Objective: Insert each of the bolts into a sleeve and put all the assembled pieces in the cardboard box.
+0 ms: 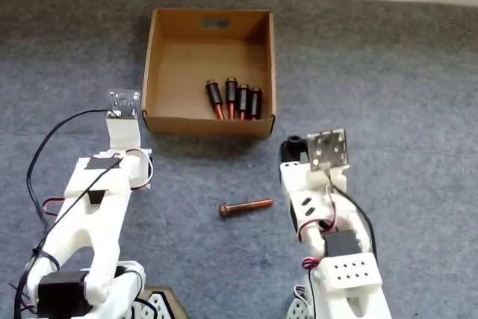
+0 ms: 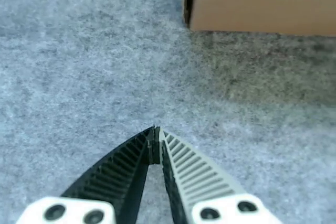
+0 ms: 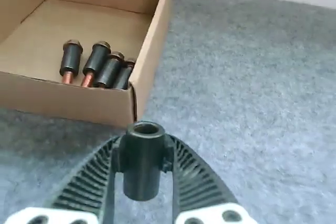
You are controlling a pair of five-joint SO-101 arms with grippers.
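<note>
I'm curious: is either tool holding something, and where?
The right tool grips the black sleeve by its sides; the left tool holds nothing.

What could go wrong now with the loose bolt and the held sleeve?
The bolt lies flat on the carpet; the shut left gripper might roll it instead of gripping. The right gripper pinches the sleeve by its sides, so an off-axis bolt could tilt it or push it out.

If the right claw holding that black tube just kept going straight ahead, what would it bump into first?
Most likely the cardboard box, near its front corner. The right gripper, gripping the sleeve, tilts down, so carpet might come first.
</note>
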